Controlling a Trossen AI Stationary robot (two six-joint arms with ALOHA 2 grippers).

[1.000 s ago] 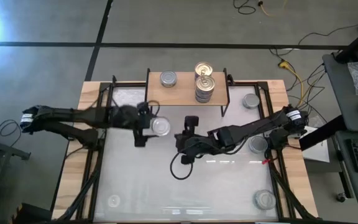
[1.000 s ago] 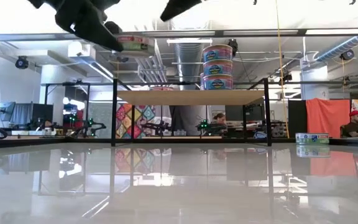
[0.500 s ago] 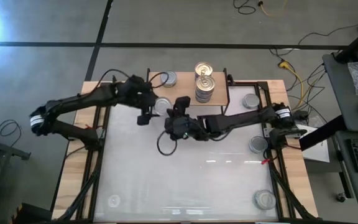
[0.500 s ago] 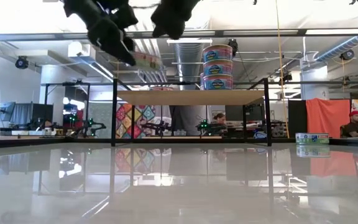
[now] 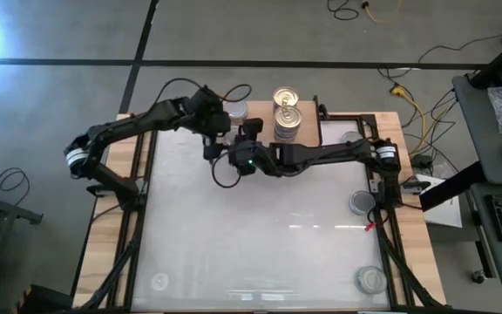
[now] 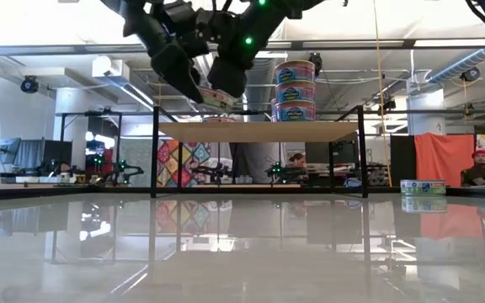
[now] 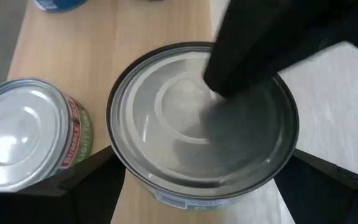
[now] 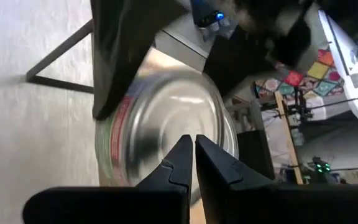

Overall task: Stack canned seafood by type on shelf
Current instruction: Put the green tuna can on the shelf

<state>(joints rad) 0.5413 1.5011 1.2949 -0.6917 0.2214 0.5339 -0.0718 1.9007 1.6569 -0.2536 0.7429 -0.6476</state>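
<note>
Counting tins: one held (image 7: 201, 146), one loose on the shelf (image 5: 308, 138) (image 7: 27, 134), a gold-topped stack (image 5: 286, 120), three on the counter (image 5: 260, 235) | left fingers (image 5: 219, 133) grip the held tin flat, top up, over the shelf's left end | right fingers (image 5: 249, 133) closed, tips at that tin's top

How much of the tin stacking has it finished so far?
Done: a stack of gold-topped tins stands on the shelf, with one silver tin beside. In hand: the left gripper holds another silver tin over the shelf, the shut right gripper close by. Left: several loose tins on the table.
</note>
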